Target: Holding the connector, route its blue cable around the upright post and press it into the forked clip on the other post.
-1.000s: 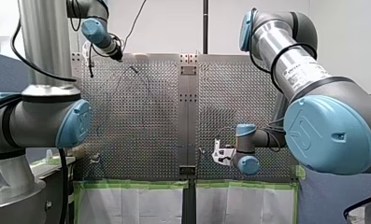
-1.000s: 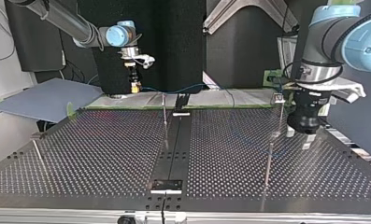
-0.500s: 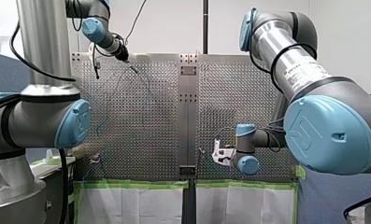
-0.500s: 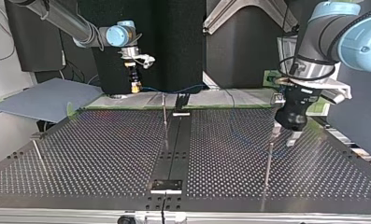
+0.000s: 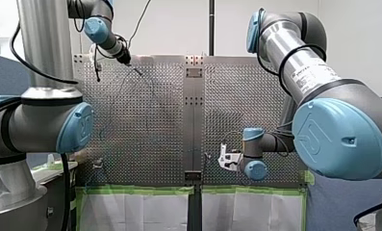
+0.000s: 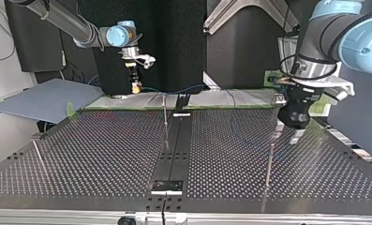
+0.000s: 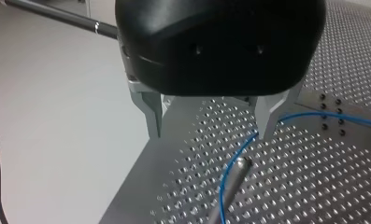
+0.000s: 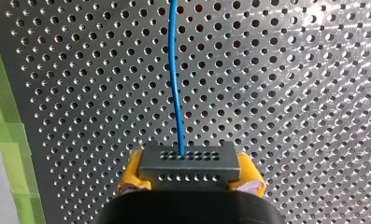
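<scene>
Ahead of my left end effector (image 7: pixel 210 117), blue cable (image 7: pixel 243 147) runs beside post (image 7: pixel 240 164).

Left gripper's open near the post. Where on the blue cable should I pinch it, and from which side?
Probably the bend of the blue cable just beside the tip of the post, coming down from above. It curves free over the table there, close to one finger of my left gripper, so a small sideways shift should centre it. My right gripper holds the connector.
</scene>
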You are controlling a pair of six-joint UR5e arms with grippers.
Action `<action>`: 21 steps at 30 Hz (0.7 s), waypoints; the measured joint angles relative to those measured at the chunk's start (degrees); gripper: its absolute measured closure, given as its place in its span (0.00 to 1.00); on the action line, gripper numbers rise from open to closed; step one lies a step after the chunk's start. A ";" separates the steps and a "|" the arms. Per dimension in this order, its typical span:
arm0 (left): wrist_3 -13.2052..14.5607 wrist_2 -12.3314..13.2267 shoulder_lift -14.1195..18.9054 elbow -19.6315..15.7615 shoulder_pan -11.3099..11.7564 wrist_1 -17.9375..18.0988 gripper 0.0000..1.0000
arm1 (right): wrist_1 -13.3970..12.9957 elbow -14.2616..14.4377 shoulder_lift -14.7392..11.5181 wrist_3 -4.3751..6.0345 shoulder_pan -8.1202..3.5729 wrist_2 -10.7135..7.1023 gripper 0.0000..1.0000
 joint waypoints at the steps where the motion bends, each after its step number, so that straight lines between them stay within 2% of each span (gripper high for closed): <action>1: 0.11 -0.40 0.00 0.00 0.00 -0.35 0.00 | 0.01 0.00 0.00 -0.02 0.00 0.00 1.00; 14: 2.26 -6.65 0.43 0.00 0.00 -6.17 0.00 | 0.19 -0.02 0.00 -0.13 0.02 -0.10 1.00; 21: 2.48 -7.45 0.69 0.00 0.00 -7.37 0.00 | 0.39 -0.01 0.00 -0.24 0.01 -0.10 1.00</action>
